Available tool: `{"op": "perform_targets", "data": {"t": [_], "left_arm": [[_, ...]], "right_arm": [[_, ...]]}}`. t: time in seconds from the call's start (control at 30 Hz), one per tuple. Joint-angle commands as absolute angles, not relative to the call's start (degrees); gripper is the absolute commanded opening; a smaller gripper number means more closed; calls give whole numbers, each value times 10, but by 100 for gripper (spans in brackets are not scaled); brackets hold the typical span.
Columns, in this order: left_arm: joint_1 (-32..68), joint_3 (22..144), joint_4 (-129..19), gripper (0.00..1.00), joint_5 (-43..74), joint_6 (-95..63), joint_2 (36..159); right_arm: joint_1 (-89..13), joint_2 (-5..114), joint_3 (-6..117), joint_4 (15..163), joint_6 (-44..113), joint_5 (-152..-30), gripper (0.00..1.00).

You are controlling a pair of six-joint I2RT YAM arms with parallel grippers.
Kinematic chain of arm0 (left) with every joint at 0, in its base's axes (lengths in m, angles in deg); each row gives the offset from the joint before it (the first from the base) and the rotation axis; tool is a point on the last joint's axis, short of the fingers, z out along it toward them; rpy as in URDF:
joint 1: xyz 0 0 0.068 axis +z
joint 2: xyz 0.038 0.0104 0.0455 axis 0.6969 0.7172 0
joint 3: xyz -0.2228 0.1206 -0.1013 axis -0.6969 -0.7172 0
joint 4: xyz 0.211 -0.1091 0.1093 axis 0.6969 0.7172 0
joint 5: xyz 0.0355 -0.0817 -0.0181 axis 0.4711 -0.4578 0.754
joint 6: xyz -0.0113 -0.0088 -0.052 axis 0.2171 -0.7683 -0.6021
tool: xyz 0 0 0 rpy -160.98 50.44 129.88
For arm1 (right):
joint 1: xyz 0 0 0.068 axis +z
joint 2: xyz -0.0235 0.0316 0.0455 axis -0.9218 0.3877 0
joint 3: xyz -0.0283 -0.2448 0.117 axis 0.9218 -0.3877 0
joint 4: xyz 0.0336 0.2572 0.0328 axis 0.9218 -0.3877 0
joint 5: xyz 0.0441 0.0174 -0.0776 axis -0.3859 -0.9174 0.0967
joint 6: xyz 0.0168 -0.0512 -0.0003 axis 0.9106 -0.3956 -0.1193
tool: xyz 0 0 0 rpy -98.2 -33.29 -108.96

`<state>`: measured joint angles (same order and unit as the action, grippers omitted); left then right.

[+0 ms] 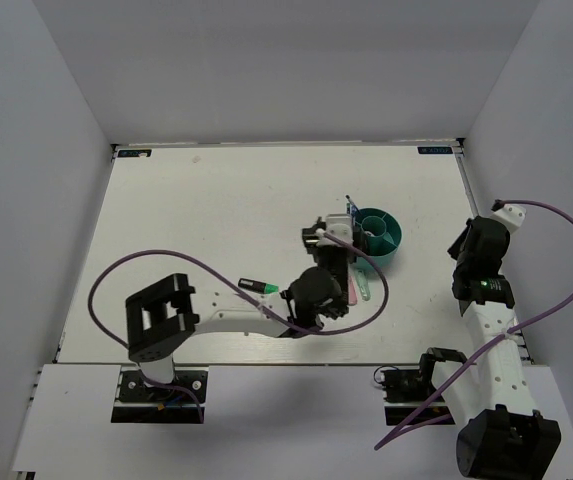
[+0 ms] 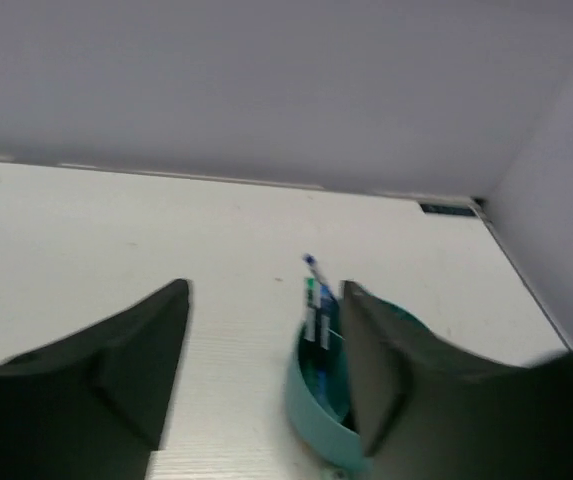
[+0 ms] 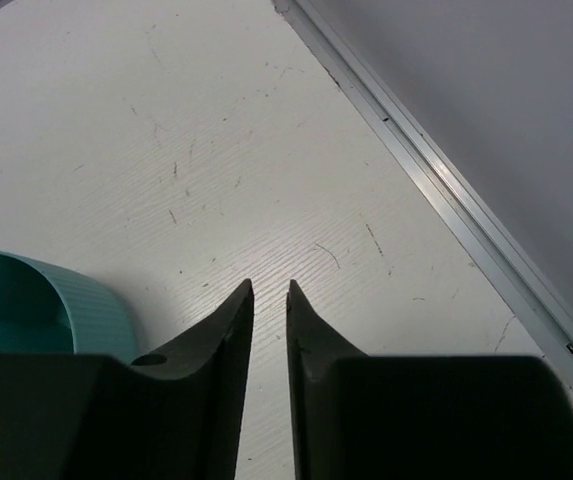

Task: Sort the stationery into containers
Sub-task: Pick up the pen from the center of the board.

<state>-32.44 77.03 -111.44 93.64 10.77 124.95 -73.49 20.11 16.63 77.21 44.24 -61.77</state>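
Left end effector (image 2: 266, 290) stands wide, empty, near the organiser (image 2: 311, 400); right end effector (image 3: 269, 285) barely parted, empty.

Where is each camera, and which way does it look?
Top external: above and behind the robot, looking down on the table; left arm and right arm show.
Left wrist: on the left arm, facing the far wall over the teal organiser; left end effector shows, fingers apart.
Right wrist: on the right arm, looking down at the table near its right edge; right end effector shows.
Shared: all three see the teal organiser.
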Motion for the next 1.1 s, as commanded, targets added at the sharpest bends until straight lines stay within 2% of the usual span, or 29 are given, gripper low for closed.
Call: {"op": "perform_targets", "data": {"t": [0.0, 0.03, 0.07, 0.1, 0.13, 0.27, 0.43, 0.63, 0.7, 0.73, 0.77, 0.8, 0.83, 0.93, 0.97, 1.0, 1.07], "left_arm": [[-305, 730, -1144, 77, 1069, 145, 1200], [-302, 707, -1267, 80, 1151, 265, 1203], [-296, 701, -1329, 82, 1151, 306, 1211], [-283, 688, -1332, 92, 1173, 329, 1213], [-282, 682, -1331, 94, 1173, 334, 1202], [-276, 706, -1331, 96, 1173, 372, 1190], [-226, 778, -1332, 95, 1173, 572, 1227], [-126, 962, -1331, 97, 1159, 877, 1386], [-94, 1085, -1331, 100, 1145, 924, 1446], [-87, 1132, -1331, 100, 1147, 1014, 1468], [-72, 1172, -1302, 100, 1143, 979, 1480], [-69, 1108, -1018, 100, 1121, 784, 1414], [-70, 1106, -946, 100, 1103, 664, 1401], [-79, 1199, -758, 100, 1060, 574, 1379], [-85, 1243, -691, 100, 1025, 412, 1360], [-95, 1294, -484, 100, 1005, 356, 1345], [-112, 1337, -375, 100, 933, 217, 1313]], "right_arm": [[-736, 199, 171, 773, 436, -642, 25], [-737, 199, 173, 770, 435, -656, 31], [-736, 201, 173, 771, 434, -659, 33], [-737, 202, 173, 769, 434, -666, 34], [-738, 205, 175, 765, 433, -670, 36], [-736, 210, 179, 762, 429, -687, 38], [-736, 209, 180, 760, 428, -690, 38], [-737, 209, 178, 757, 428, -704, 40], [-737, 209, 178, 757, 427, -705, 40], [-736, 210, 179, 757, 428, -705, 40], [-736, 211, 177, 756, 429, -705, 40], [-737, 211, 180, 758, 427, -708, 40], [-737, 212, 179, 757, 426, -709, 41], [-737, 214, 176, 759, 426, -712, 41], [-735, 216, 177, 760, 426, -713, 41], [-735, 217, 177, 761, 428, -713, 41], [-735, 218, 179, 760, 428, -715, 41]]}}
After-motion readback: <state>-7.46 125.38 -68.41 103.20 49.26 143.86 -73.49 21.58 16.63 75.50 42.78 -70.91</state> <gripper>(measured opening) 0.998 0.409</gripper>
